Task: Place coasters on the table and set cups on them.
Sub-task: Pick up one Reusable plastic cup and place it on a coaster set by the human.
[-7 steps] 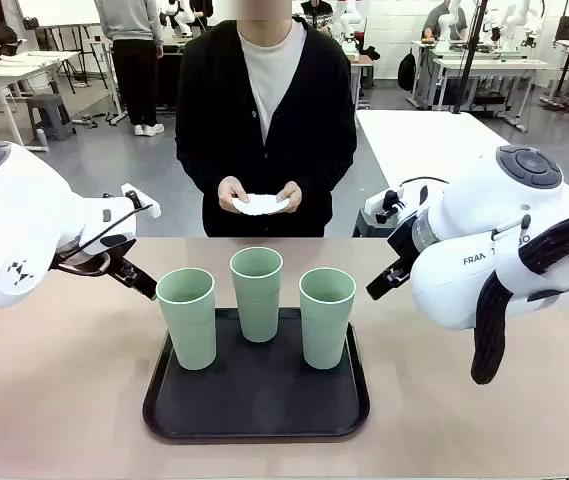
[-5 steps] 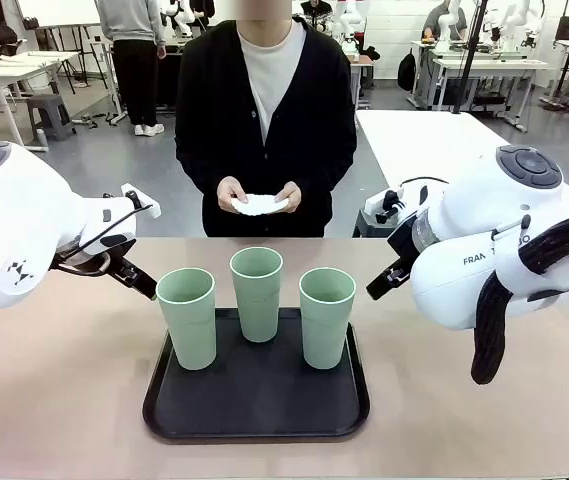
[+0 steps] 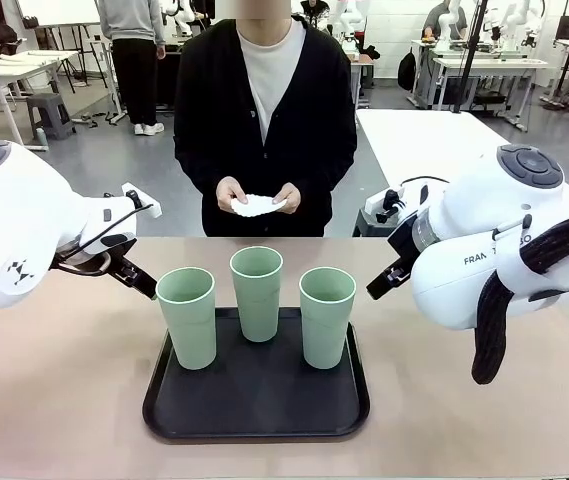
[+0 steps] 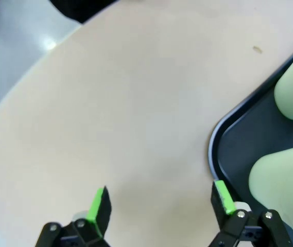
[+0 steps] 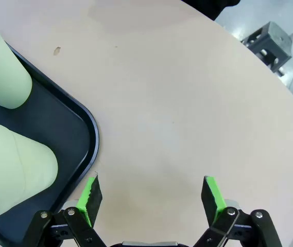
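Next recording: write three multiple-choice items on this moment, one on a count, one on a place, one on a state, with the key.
1. How many cups stand on the black tray? A) two B) three C) four
2. Where are the coasters? A) in the person's hands B) under the cups C) on the floor
3. How is the left gripper? A) open, holding nothing B) shut on a cup C) shut on a coaster
Key: 1 B, three stand on it; 2 A, both hands hold the white discs; 3 A, bare table shows between the fingers.
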`<state>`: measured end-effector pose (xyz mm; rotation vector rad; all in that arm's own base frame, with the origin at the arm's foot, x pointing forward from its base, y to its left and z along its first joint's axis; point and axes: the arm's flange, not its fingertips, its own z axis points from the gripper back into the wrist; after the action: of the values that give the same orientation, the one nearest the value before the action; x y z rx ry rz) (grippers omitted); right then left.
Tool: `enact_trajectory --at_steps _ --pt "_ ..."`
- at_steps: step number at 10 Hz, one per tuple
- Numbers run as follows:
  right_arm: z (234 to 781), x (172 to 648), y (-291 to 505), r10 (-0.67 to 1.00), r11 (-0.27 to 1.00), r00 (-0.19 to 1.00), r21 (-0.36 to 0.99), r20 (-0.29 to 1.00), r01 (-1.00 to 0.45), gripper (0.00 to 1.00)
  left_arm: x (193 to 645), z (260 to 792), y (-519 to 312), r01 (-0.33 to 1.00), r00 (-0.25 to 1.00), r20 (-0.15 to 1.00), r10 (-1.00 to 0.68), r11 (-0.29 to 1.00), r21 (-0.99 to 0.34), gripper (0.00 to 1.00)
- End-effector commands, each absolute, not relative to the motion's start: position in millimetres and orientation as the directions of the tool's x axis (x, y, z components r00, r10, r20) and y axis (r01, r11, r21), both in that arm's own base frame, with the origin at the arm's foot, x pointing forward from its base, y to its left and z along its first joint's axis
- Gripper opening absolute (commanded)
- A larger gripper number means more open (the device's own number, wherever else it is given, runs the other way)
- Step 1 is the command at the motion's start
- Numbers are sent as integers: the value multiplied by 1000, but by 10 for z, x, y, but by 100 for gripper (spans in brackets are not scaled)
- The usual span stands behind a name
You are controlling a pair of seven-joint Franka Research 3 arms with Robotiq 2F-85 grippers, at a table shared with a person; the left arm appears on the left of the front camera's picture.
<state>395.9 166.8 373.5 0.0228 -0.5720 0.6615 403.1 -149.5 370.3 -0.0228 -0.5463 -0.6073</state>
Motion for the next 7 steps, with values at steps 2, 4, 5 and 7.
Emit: enact_trajectory --at_steps 2,4,5,7 --pt "3735 3958 1669 574 795 641 -157 509 -587 100 4030 3715 -1498 547 682 498 -535 826 137 100" --pt "3735 3958 1669 574 795 641 -157 509 -587 100 4031 3703 -1496 548 684 494 -536 825 137 100" --pt "3735 3959 1668 574 795 641 -157 509 -586 100 4000 3892 -1413 612 637 470 -610 772 172 100" --pt "4284 3481 1636 620 772 646 -202 445 -602 100 3627 4698 -1289 597 569 471 -674 732 327 100"
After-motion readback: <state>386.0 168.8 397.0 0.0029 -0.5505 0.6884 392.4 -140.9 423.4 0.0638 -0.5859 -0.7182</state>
